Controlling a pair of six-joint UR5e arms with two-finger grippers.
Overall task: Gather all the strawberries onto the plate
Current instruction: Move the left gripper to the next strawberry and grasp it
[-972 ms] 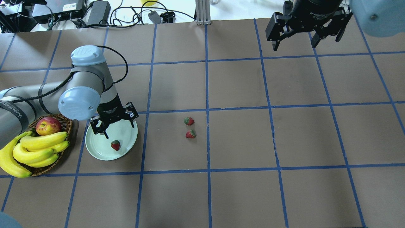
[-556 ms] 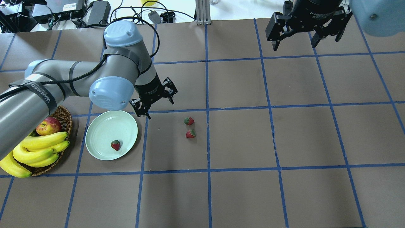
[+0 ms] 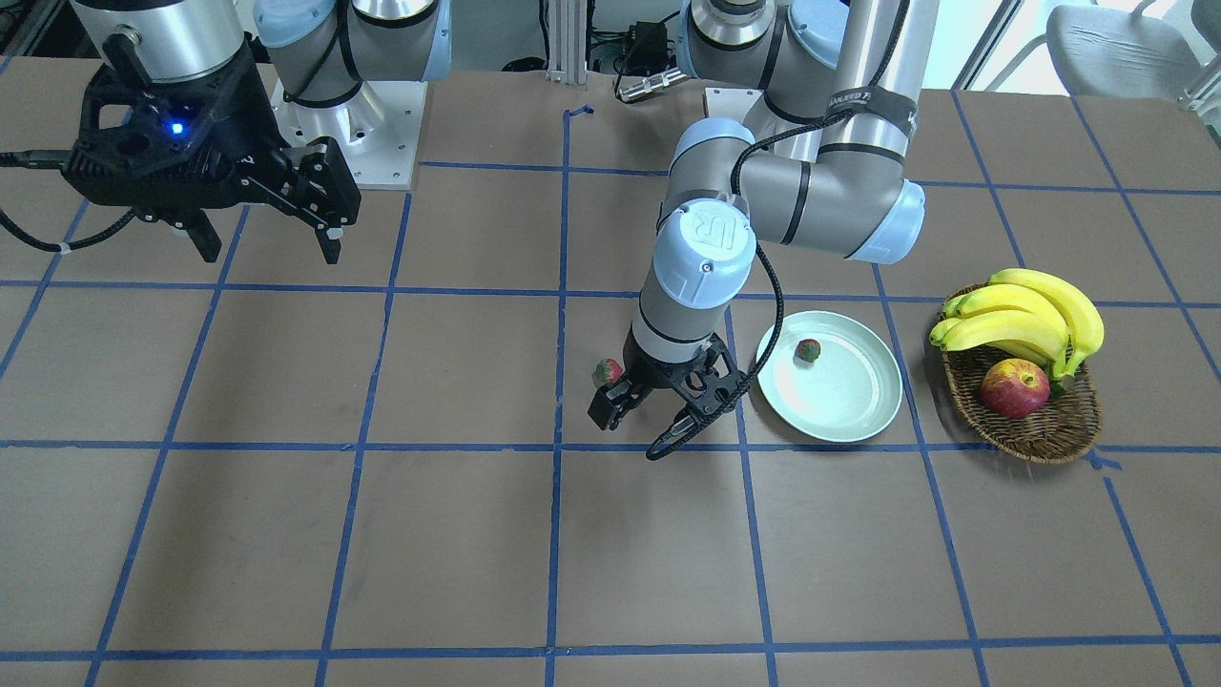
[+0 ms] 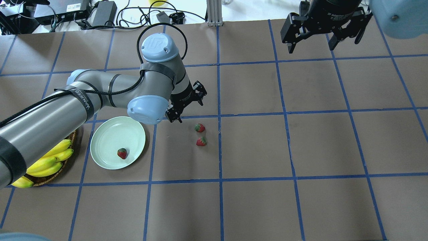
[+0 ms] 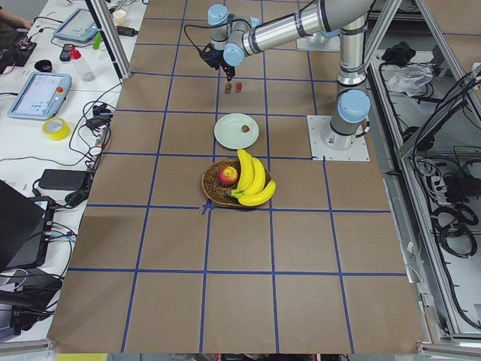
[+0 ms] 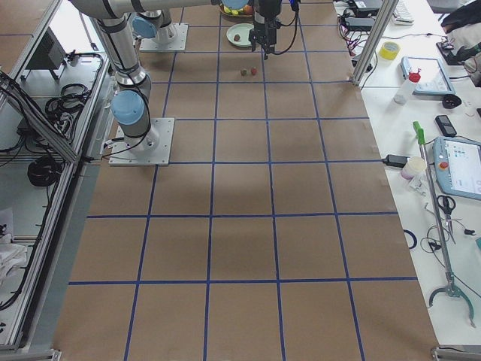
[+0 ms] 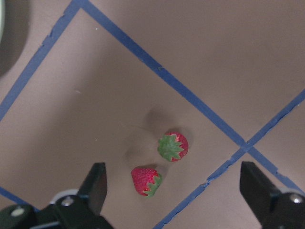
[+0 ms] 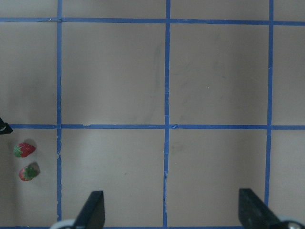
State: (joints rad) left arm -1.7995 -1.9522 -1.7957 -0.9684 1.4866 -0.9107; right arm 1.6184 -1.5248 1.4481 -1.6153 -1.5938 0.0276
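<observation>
Two strawberries (image 4: 200, 128) (image 4: 201, 142) lie close together on the brown table. In the front view only one strawberry (image 3: 607, 370) shows beside the left wrist. A third strawberry (image 4: 122, 153) lies in the mint-green plate (image 4: 112, 135), also seen in the front view (image 3: 844, 405). My left gripper (image 4: 189, 108) is open and empty, hovering just up-left of the two berries. In the left wrist view both berries (image 7: 174, 145) (image 7: 146, 181) lie between its fingers (image 7: 95, 188). My right gripper (image 4: 322, 45) is open and empty, high at the far right.
A wicker basket (image 3: 1040, 439) with bananas (image 3: 1025, 315) and an apple (image 3: 1014, 388) stands beside the plate, on its side away from the berries. My left arm covers part of the basket in the overhead view. Cables and power bricks (image 4: 103, 11) lie past the table's far edge.
My left gripper has moved from above the plate to the right, to a spot beside the two loose strawberries, still open. The right arm has not moved.
</observation>
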